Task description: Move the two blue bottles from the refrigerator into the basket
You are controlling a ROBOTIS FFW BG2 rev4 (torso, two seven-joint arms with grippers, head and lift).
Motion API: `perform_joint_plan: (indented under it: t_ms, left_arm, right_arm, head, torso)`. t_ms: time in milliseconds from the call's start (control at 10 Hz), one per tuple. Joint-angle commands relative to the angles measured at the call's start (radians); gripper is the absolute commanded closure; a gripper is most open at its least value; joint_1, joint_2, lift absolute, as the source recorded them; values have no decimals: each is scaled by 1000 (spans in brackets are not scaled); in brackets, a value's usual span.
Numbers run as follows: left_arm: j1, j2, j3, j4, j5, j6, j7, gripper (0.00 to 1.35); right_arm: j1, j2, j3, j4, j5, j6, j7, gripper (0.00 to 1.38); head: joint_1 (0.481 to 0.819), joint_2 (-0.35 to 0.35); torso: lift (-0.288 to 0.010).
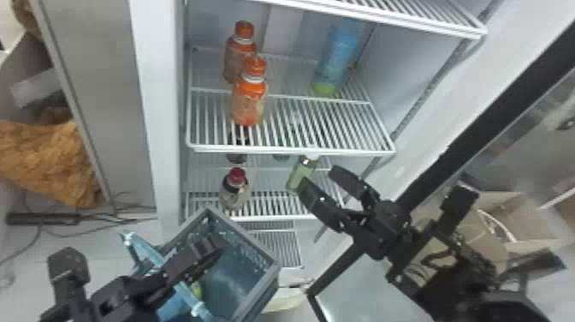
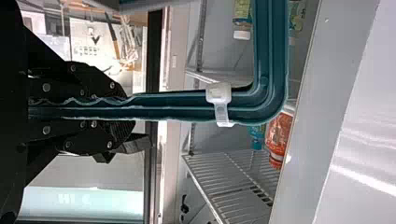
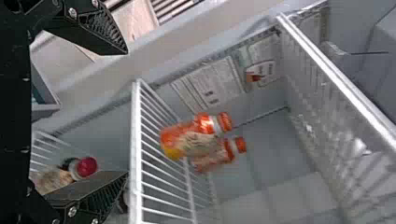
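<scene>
White wire shelves [image 1: 295, 151] run across the refrigerator [image 1: 156, 85] ahead of you. On the upper one in the head view, a blue bottle [image 1: 338, 55] stands at the back right, with two orange bottles [image 1: 249, 100] to its left. Another blue-and-green shape [image 1: 171, 306] partly shows at the basket [image 1: 274, 267], under its teal handle [image 1: 188, 299]. Your left gripper [image 1: 213, 246] pinches that handle; your right gripper [image 1: 320, 180] has its jaws spread, near the lower shelf's front.
</scene>
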Motion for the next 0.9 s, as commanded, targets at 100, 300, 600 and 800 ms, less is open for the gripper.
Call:
perform_joint_plan:
  t_ms: [100, 300, 600, 800]
  left_arm:
    - [10, 5, -6, 0, 5, 0, 0, 1202]
    - [5, 14, -22, 0, 19, -7, 0, 1202]
    - [10, 17, -26, 0, 23, -7, 0, 1202]
    - [8, 22, -28, 0, 23, -7, 0, 1202]
  right_arm:
    - [-20, 20, -50, -31, 60, -60, -33, 139]
    - [-50, 43, -114, -58, 163, -136, -79, 142]
    - [-128, 44, -132, 33, 187, -217, -108, 139]
    - [-190, 44, -114, 121, 191, -244, -142, 145]
  head:
    - [695, -326]
    - [695, -350]
    - [695, -350]
    - [695, -350]
  torso:
    - [0]
    - [0]
    - [0]
    - [0]
